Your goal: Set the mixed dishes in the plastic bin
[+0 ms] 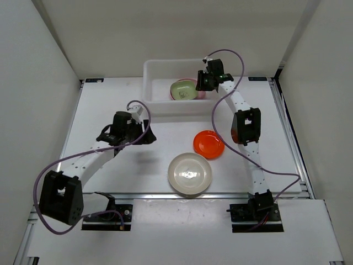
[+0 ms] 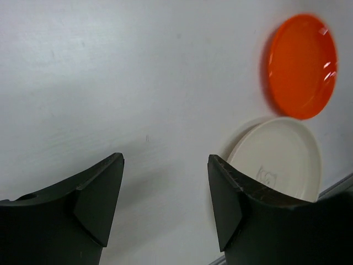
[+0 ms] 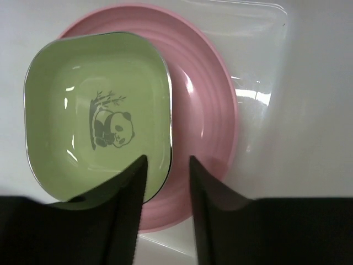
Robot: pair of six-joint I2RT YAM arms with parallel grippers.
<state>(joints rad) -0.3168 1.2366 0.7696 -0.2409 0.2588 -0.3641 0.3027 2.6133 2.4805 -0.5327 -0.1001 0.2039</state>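
Pale-green rounded-square dish (image 3: pixel 94 127), glossy, panda print: lies in the translucent plastic bin (image 3: pixel 265 66), overlapping the ridged pink plate (image 3: pixel 204 110). Right end effector (image 3: pixel 167 160): jaws narrowly parted astride the dish's rim, not pinching it as far as we can see. We judge the release to be in hand; widen, then rise straight so no finger drags the slick rim. Left end effector (image 2: pixel 165 160): agape, empty, above the surface (image 2: pixel 110 66). Orange-red plate (image 2: pixel 302 66) and cream plate (image 2: pixel 278 160): shallow, smooth, just beside each other, not yet binned.

Left gripper (image 2: pixel 165 160) agape over table (image 2: pixel 110 72); orange-red plate (image 2: pixel 302 65), cream plate (image 2: pixel 281 160) rightward, perhaps in contact.
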